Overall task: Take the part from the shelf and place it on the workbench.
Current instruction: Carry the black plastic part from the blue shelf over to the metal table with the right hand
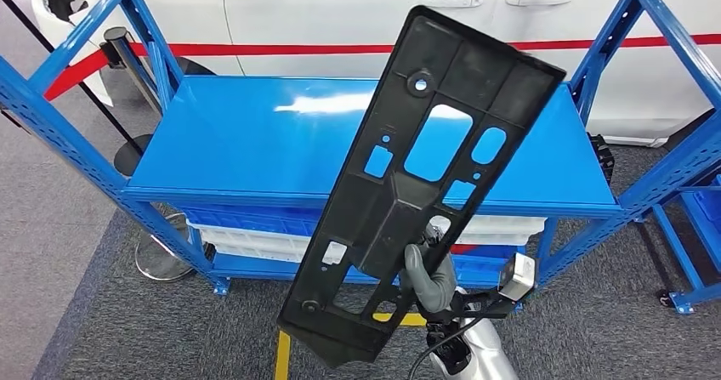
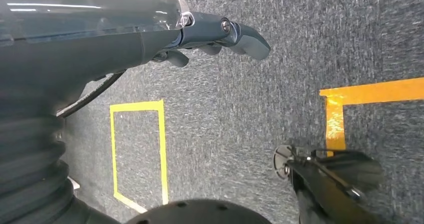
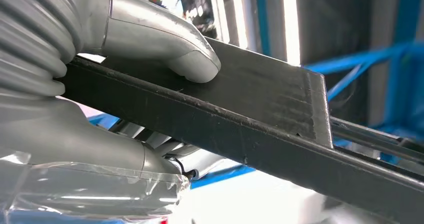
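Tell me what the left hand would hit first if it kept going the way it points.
Likely just the grey carpet: the left hand hangs empty, pointing at the floor, with nothing between. Depth is hard to judge.

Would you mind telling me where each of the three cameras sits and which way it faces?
Head view: high on the body, looking forward and down at the blue shelf; the right hand holds the black part.
Left wrist view: behind the left hand, facing carpet with yellow tape.
Right wrist view: behind the right hand, thumb pressed on the part.
Shared: head and right wrist views show the part.
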Robot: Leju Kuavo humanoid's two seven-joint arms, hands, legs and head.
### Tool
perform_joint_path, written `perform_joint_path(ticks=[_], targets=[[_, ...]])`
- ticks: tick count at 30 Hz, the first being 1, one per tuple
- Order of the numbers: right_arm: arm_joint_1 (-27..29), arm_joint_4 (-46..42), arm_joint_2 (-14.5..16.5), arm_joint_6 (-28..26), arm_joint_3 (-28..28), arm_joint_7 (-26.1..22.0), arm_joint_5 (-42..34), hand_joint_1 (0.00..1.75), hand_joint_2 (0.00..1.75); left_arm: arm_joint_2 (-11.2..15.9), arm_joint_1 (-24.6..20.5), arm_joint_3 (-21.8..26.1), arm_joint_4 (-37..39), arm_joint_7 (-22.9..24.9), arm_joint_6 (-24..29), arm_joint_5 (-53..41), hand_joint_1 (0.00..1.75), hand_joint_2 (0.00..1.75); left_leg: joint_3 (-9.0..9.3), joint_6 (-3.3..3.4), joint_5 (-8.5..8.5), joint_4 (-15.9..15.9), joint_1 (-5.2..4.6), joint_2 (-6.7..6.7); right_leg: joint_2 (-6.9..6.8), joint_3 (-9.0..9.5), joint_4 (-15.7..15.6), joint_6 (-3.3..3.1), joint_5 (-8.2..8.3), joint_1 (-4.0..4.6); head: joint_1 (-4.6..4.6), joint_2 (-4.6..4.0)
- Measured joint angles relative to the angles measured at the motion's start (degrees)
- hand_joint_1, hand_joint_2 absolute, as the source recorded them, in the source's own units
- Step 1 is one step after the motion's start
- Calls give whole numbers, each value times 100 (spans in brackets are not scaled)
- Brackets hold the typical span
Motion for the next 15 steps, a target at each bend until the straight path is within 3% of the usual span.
perform_joint_path(ticks=[2,5,6,7,9,10,11,12,13,15], targets=[[28,-243,14,162,0,-57,56,175,175,11,-1,-2,0,0,-16,-1,0,175,295,65,100,-502,-26,-29,17,-42,32,60,42,3,3,1],[71,-597,26,349,18,-128,190,175,175,15,0,-4,0,9,-34,-7,0,175,254,165,166,-586,-40,-15,37,-64,21,167,115,2,-1,0],[83,-709,26,393,25,-145,231,175,175,14,-2,-5,0,13,-38,-9,0,175,235,210,213,-610,-27,2,39,-89,57,200,62,0,3,0],[90,-818,25,429,33,-159,264,175,175,15,-3,-5,0,14,-41,-9,0,175,204,258,267,-638,-12,23,38,-146,187,231,-81,-2,9,1],[100,-1007,25,492,62,-190,333,175,175,21,-3,-7,0,15,-45,-5,0,175,109,316,364,-656,-4,60,22,-366,784,283,-571,-21,19,1],[107,-1087,25,517,85,-203,368,175,175,25,-1,-6,0,16,-46,-1,0,175,48,324,405,-652,-7,77,17,-489,1163,305,-787,-29,21,1],[116,-1154,25,538,108,-213,399,175,175,28,1,-6,0,16,-47,3,0,175,-11,319,443,-644,-9,92,13,-560,1451,323,-898,-37,20,1],[122,-1212,25,554,132,-219,417,175,175,30,2,-5,0,19,-48,7,0,175,-67,312,476,-632,-9,106,9,-541,1559,333,-887,-43,19,1],[124,-1267,25,566,155,-223,428,175,175,31,1,-4,0,24,-49,10,0,175,-117,300,504,-616,-9,118,1,-410,1450,334,-780,-49,20,1],[104,-1368,25,576,193,-228,436,175,175,30,-3,-5,0,40,-50,15,0,175,-193,268,542,-575,-11,135,-51,129,689,302,-522,-46,20,1]])
